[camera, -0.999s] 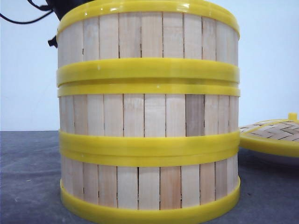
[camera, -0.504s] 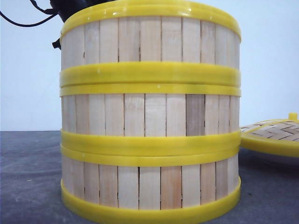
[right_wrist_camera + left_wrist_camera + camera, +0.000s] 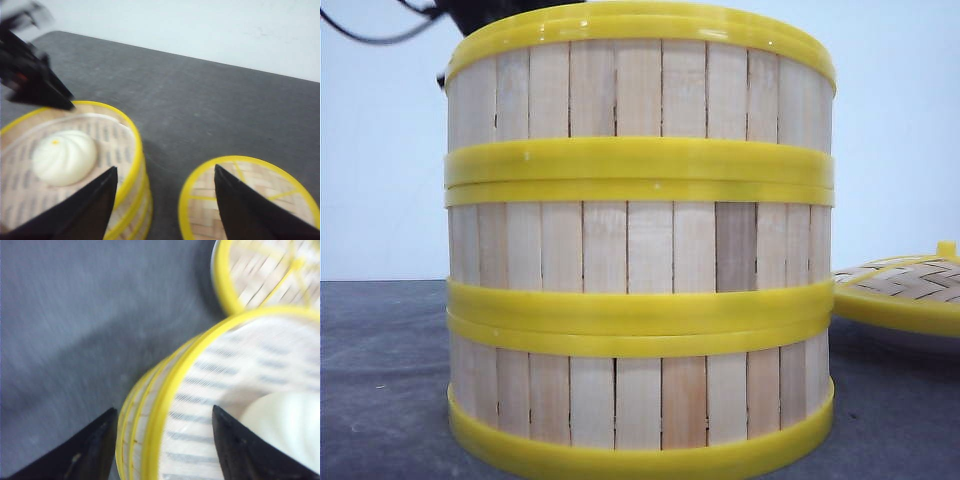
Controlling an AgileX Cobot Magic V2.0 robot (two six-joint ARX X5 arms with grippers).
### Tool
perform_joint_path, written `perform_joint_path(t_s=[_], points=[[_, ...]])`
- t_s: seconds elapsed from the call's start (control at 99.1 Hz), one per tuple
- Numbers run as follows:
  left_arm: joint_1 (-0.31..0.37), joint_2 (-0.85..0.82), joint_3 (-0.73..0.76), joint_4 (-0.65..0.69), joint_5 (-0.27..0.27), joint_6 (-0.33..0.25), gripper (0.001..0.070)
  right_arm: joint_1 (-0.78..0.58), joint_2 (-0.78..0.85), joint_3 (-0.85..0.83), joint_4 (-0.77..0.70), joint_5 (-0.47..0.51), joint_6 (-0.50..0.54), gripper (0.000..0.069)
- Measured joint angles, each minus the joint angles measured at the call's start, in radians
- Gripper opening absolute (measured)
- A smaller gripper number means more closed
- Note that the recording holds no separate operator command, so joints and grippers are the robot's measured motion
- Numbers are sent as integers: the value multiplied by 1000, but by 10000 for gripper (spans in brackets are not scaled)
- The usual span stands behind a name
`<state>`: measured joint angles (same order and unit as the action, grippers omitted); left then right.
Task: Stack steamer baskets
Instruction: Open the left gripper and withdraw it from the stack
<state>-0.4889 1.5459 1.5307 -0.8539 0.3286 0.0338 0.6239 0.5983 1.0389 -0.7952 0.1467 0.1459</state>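
Three steamer baskets stand stacked in one column: the top basket [image 3: 640,90], the middle one [image 3: 640,245] and the bottom one [image 3: 640,400]. The top basket [image 3: 75,165] holds a white bun [image 3: 64,156]. My left gripper [image 3: 164,409] is open astride the top basket's yellow rim [image 3: 165,390], one finger outside the wall and one inside, with a gap on the inner side. From the right wrist, its black fingers [image 3: 37,85] show over the far rim. My right gripper [image 3: 165,167] hangs open above the gap between the stack and the lid, holding nothing.
A flat woven lid [image 3: 905,290] with a yellow rim and knob lies to the right of the stack on the dark grey table [image 3: 380,380]. A black part of the left arm [image 3: 490,12] and a cable show behind the stack's top left.
The top basket has dropped slightly and levelled, its lower rim now resting squarely on the middle basket's rim. The dark arm behind it shows less than before.
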Motion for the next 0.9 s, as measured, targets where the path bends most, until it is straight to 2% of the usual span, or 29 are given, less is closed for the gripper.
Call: perform_joint_path(t_s=[0.141, 0.202, 0.444, 0.535, 0.646, 0.898], points=[[21, -161, 1, 71, -2, -24, 358, 0, 21, 0, -38, 71, 3, 380], [29, -232, 4, 95, -24, -29, 358, -3, 42, 0, -57, 92, 11, 380], [35, -485, 6, 114, -220, -37, 357, -57, 183, 0, -105, 93, 20, 380], [35, -568, 6, 96, -276, -36, 357, -93, 249, 0, -105, 92, 20, 380], [35, -652, 5, 58, -301, -34, 357, -149, 324, 0, -105, 89, 19, 380], [35, -816, -42, -56, -304, -26, 357, -285, 488, 0, -98, 6, 7, 380]])
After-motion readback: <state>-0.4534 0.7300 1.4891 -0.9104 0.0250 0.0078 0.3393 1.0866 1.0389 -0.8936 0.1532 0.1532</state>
